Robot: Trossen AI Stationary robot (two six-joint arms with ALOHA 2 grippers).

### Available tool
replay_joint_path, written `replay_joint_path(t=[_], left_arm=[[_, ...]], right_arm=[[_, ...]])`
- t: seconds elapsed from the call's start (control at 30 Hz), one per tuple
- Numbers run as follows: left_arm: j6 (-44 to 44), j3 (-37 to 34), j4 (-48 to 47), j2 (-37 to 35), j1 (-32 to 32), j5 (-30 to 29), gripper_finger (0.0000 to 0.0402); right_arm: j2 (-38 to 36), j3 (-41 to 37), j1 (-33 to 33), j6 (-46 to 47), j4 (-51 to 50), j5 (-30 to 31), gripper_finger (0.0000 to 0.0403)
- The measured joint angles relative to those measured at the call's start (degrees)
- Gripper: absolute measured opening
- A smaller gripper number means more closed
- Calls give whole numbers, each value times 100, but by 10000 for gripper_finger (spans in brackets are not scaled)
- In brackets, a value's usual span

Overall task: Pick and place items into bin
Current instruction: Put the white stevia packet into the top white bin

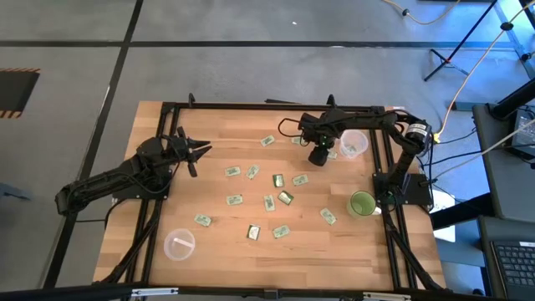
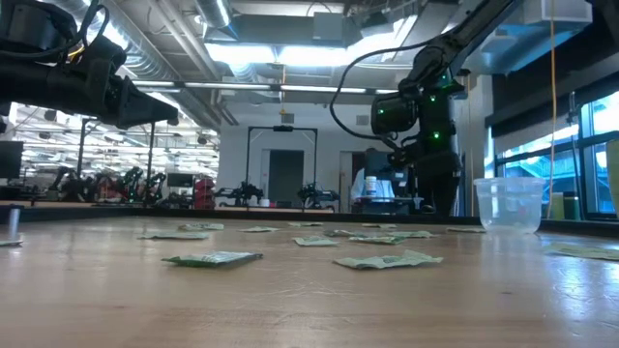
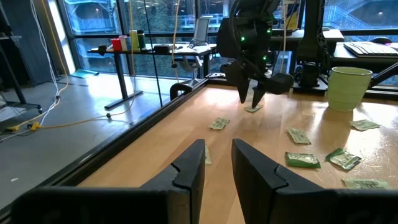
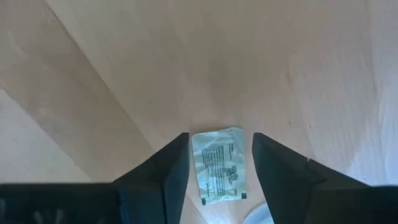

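Observation:
Several small pale green and white packets (image 1: pixel 268 202) lie flat across the middle of the wooden table, and a few are darker or golden (image 1: pixel 286 198). My right gripper (image 4: pixel 217 144) points straight down near the far right of the table, by a clear cup. It is open, with one white printed packet (image 4: pixel 219 171) lying flat on the table between its fingers; I see no touch. The left wrist view shows this gripper (image 3: pixel 255 94) just above that packet (image 3: pixel 253 109). My left gripper (image 3: pixel 217 163) is open, raised over the table's left side (image 1: pixel 197 154), and holds nothing.
A clear plastic cup (image 1: pixel 353 144) stands right beside my right gripper and holds something pale green. A green cup (image 1: pixel 362 203) stands near the right edge. A clear round cup or lid (image 1: pixel 179 244) sits near the front left. A black frame (image 1: pixel 251 106) borders the table.

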Motion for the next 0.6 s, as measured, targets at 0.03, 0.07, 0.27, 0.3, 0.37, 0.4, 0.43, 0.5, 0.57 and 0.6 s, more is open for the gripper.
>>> replay_joint_path(t=[0.03,0.07,0.27,0.3,0.37,0.4,0.43,0.5,0.57,0.6], left_arm=[[0,0,2,0,-1,0,75],[-1,1,1,1,0,0,75],[0,0,2,0,-1,0,75],[0,2,2,0,0,0,75],[0,0,1,0,0,0,75],[0,0,1,1,-1,0,75],[0,1,1,1,-1,0,75],[0,0,0,0,-1,-1,75],[0,0,1,1,-2,-2,75],[0,0,2,0,0,-2,75]], right_arm=[[0,0,0,3,-14,0,177],[0,0,-2,32,-14,0,177],[0,-63,-100,283,8,8,177],[0,-125,-113,283,56,9,177],[0,-277,-140,282,145,7,177],[0,-355,-140,282,230,7,177],[0,-425,-140,282,296,7,177],[-19,-531,-140,293,421,7,177],[-36,-611,-140,300,495,7,175],[-36,-621,-140,302,494,4,172]])
